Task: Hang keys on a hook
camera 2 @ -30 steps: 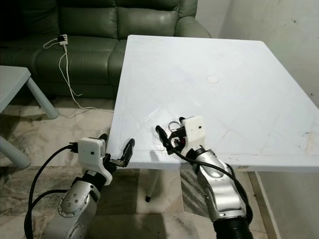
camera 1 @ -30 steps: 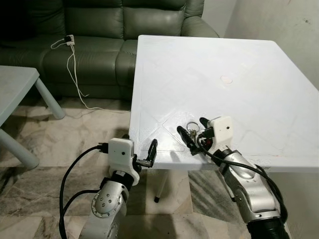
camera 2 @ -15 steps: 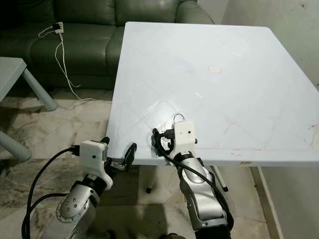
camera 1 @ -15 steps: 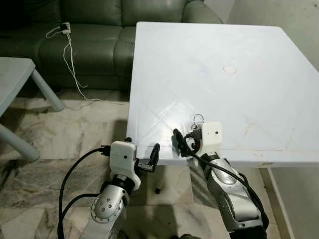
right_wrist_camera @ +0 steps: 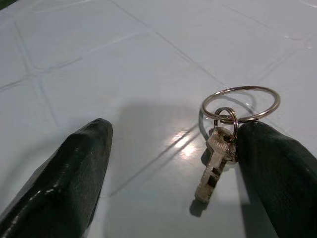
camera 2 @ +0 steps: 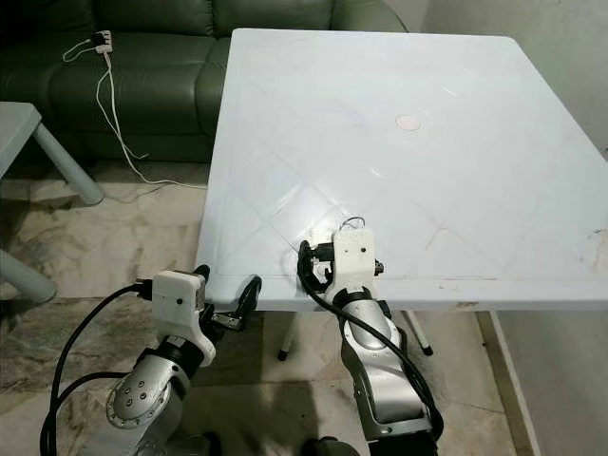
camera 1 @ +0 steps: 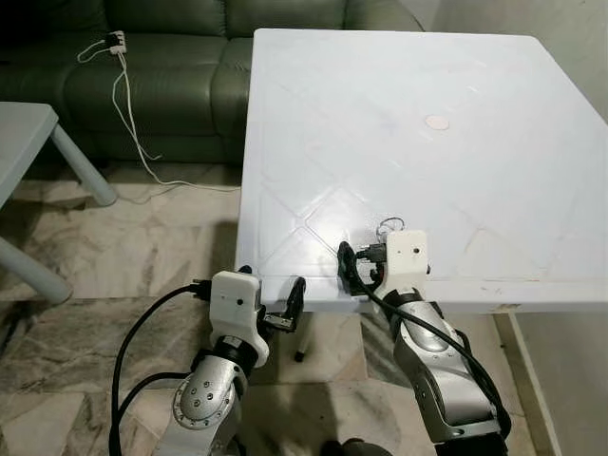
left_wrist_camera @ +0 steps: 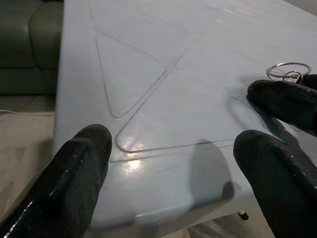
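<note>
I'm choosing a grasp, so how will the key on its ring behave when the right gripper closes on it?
The key and big key ring are thin metal hanging from the right gripper's finger just above the smooth white table, so they may shift when nudged. The key hangs from a small link, so it would probably swing. It looks light for the open right gripper.

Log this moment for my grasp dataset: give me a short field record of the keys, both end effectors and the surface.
keys: one key on a ring, hanging at the right gripper's fingertip, just above the white table near its front edge
right end effector: open, low over the table, key beside one black finger, not gripped
left end effector: open, at the table's front edge, holding nothing
surroundings: green sofa behind the table, white cable trailing from it to the floor
hook: none to be seen
</note>
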`<state>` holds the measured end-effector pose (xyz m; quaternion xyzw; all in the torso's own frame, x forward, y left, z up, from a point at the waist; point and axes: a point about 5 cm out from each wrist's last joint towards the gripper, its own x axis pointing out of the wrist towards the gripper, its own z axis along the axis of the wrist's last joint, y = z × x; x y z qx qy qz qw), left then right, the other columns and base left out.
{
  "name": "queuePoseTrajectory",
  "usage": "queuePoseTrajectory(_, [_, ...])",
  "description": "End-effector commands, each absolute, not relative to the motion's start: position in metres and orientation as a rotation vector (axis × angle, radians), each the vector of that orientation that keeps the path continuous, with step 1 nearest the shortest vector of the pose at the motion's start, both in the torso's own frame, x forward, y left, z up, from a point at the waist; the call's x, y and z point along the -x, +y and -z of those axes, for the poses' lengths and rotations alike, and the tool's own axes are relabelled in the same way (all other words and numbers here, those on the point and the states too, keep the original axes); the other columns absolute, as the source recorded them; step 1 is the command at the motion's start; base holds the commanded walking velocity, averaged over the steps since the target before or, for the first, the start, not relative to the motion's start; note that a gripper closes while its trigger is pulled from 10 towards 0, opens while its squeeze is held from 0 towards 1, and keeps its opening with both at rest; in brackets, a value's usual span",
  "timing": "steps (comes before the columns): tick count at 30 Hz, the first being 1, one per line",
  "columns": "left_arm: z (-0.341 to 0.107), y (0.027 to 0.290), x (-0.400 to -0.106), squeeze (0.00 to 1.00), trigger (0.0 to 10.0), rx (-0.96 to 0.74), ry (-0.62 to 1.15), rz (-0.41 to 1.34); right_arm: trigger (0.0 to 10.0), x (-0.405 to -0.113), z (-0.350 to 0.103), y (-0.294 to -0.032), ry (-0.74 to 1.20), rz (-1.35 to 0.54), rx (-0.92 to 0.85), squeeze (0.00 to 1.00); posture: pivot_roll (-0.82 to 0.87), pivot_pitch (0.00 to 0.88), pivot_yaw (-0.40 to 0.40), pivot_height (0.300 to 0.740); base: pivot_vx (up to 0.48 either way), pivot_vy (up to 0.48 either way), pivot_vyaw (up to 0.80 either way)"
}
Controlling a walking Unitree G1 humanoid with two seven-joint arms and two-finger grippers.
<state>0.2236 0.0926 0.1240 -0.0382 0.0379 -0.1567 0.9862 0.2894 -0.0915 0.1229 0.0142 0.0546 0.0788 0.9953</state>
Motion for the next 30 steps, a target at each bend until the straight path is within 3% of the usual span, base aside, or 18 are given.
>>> queuePoseTrajectory(1, [-0.1265,0.0907,-0.2216,0.00,10.0,0.077,0.075,0.312,9.6,-0.2895,-0.1244,-0.0925,0.106,-0.156,-0.023,0.00,0.07,0.211,-0.081,0.740,0.000,0.000,0.00])
queuePoseTrajectory(2, [-0.1265,0.0907,-0.2216,0.00,10.0,0.077,0.075,0.311,6.3,-0.2895,-0.1247,-0.0923,0.103,-0.159,-0.024,0.00,0.07,0.205,-0.085,0.740,0.000,0.000,0.00])
queuePoseTrajectory(3, [-0.1265,0.0906,-0.2215,0.00,10.0,0.077,0.075,0.311,6.3,-0.2895,-0.1249,-0.0922,0.101,-0.162,-0.025,0.00,0.07,0.205,-0.085,0.740,0.000,0.000,0.00])
queuePoseTrajectory(4, [-0.1264,0.0908,-0.2216,0.00,10.0,0.075,0.075,0.309,0.0,-0.2891,-0.1270,-0.0920,0.083,-0.166,-0.025,0.00,0.07,0.204,-0.084,0.740,0.000,0.000,0.00])
queuePoseTrajectory(30, [-0.1291,0.0928,-0.2273,0.00,10.0,0.080,0.069,0.284,0.0,-0.2884,-0.1252,-0.0886,0.097,-0.204,-0.001,0.00,0.07,0.193,-0.088,0.740,0.000,0.000,0.00])
